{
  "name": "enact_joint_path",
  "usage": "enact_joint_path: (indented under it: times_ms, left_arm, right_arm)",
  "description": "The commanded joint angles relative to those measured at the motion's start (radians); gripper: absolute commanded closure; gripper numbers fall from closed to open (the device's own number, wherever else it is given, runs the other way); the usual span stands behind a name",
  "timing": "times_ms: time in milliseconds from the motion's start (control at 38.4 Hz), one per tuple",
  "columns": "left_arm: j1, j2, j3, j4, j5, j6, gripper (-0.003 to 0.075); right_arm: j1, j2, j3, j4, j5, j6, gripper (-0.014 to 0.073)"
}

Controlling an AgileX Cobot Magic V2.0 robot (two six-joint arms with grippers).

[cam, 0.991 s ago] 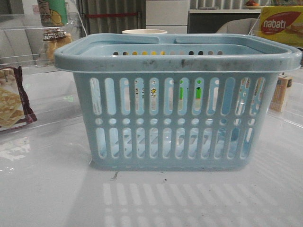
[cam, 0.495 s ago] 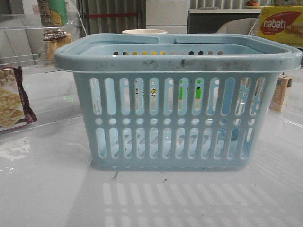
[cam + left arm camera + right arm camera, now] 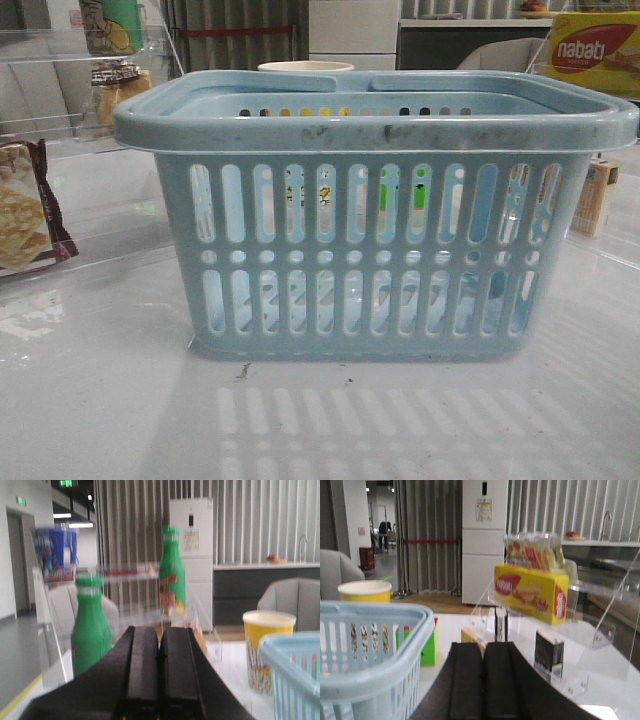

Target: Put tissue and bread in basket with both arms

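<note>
The light-blue slotted basket (image 3: 375,215) stands in the middle of the table, and I see nothing inside it; its corner shows in the left wrist view (image 3: 295,675) and in the right wrist view (image 3: 370,650). The bread (image 3: 117,88), golden-brown under a dark printed top, sits on a clear shelf at the back left. A small black pack (image 3: 549,656), apparently the tissue, stands on a clear stand right of the basket. My left gripper (image 3: 160,629) is shut and empty, left of the basket. My right gripper (image 3: 484,644) is shut and empty, right of the basket. Neither shows in the front view.
A maroon-edged cracker packet (image 3: 25,215) lies at the left. Two green bottles (image 3: 91,625) stand on clear shelves at the left. A yellow cup (image 3: 267,647) stands behind the basket. A yellow wafer box (image 3: 532,592) sits on the right shelf, with a tan carton (image 3: 597,195) below it.
</note>
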Motion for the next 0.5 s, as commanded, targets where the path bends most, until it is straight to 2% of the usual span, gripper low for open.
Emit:
enact_joint_path:
  times_ms: [0,261,469]
  left_arm:
    - [0.002,0.029,-0.149,0.0,0.0,-0.01,0.0629]
    - [0.002,0.199,-0.434,0.0,0.202,-0.01,0.0629]
    - [0.002,0.342,-0.54,-0.005,0.392,-0.01,0.0629]
  right_arm:
    - [-0.003,0.0,-0.142,-0.006,-0.016,0.005,0.054]
    - [-0.003,0.154,-0.397,-0.016,0.204,0.004,0.054]
    - [-0.003,0.32,-0.513,-0.016,0.39,0.004,0.054]
